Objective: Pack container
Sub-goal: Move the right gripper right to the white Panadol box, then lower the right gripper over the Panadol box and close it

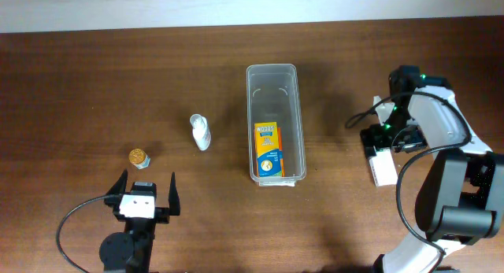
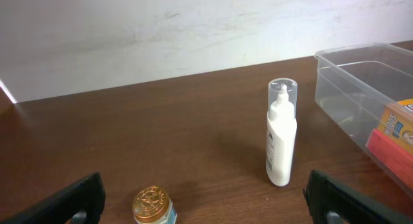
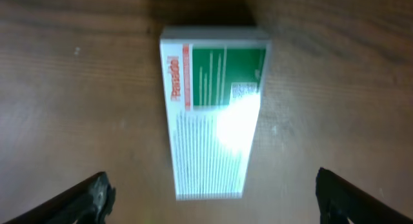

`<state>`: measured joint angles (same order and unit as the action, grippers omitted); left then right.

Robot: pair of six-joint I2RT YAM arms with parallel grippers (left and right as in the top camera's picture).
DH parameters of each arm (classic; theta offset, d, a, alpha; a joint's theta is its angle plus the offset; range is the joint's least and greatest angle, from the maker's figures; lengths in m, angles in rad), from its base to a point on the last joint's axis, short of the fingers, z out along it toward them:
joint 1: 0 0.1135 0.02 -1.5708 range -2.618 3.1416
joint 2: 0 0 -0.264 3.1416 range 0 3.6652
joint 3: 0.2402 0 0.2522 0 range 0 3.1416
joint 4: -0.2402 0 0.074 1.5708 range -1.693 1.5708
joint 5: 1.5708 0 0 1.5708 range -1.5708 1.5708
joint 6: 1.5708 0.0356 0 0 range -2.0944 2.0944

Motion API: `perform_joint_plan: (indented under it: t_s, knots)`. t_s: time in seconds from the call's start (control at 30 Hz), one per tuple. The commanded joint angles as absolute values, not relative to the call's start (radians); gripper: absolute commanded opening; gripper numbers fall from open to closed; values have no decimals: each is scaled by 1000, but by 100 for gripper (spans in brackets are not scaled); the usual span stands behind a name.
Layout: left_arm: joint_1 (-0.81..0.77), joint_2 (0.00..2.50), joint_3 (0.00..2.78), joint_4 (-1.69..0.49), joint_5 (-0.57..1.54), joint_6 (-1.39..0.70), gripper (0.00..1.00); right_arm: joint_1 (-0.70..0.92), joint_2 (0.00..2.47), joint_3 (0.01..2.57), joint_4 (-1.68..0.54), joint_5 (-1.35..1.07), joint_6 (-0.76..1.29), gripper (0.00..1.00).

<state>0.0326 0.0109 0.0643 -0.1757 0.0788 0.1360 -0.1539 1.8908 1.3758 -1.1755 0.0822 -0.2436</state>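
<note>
The clear plastic container stands lengthwise at the table's middle, with a yellow and orange box lying in its near end. Right of it a white box with a green panel lies flat on the wood. My right gripper hangs over that box's end, open, its fingers wide on either side and touching nothing. My left gripper is open near the front left edge. A small gold-lidded jar sits just ahead of it, and a white bottle stands further on. The container's wall shows at the right.
From above, the jar and the bottle stand left of the container, and the white box lies by the right arm. A pale wall runs along the table's far edge.
</note>
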Motion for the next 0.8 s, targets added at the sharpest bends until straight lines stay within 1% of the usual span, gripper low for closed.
perform_joint_plan:
  t_s: [0.0, 0.17, 0.3, 0.47, 0.53, 0.77]
  knots:
    - [38, 6, 54, -176, 83, 152, 99, -159, 1888, 1308, -1108, 88, -258, 95]
    - [38, 6, 54, -176, 83, 152, 99, -159, 1888, 1252, -1033, 87, -258, 97]
    - [38, 6, 54, -176, 83, 152, 100, -159, 1888, 1240, -1015, 87, -258, 97]
    - [38, 6, 54, -176, 83, 152, 99, -159, 1892, 1240, -989, 87, -258, 100]
    - [38, 6, 54, -176, 83, 152, 99, -159, 1900, 1240, -978, 87, -258, 99]
    - [38, 6, 54, -176, 83, 152, 99, -159, 1922, 1239, -972, 87, -258, 100]
